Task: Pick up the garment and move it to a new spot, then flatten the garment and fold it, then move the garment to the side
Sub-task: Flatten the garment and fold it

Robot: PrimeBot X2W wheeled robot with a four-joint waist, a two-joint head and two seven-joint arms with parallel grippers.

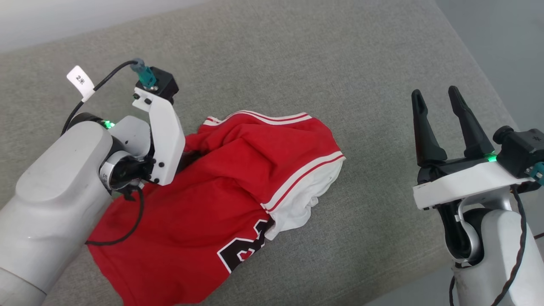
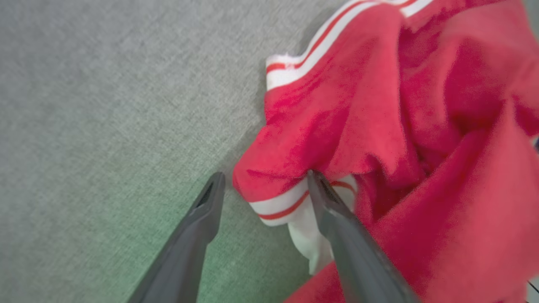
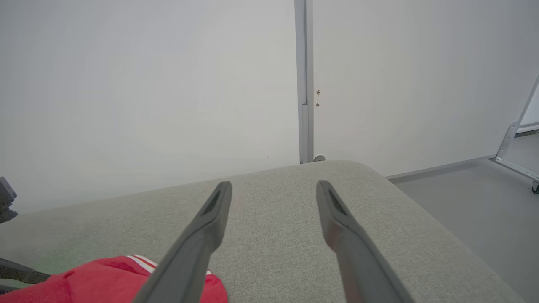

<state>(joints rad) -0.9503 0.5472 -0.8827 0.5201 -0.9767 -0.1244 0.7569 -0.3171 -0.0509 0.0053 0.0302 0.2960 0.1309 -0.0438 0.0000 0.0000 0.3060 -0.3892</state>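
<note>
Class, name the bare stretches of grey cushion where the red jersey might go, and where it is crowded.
Free: grey fabric cushion between red white-sleeved jersey and right gripper; also the far strip beyond its striped trim. Crowded: robot's left, around the left gripper.

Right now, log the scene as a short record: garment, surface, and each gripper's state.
garment: red jersey, crumpled in a heap, not flattened; white sleeve and striped trim showing
surface: grey cushion, garment lying on it
left gripper: open, fingers either side of a striped-trim fold at the garment's edge
right gripper: open, apart from the garment, holding nothing
hold on garment: none closed
</note>
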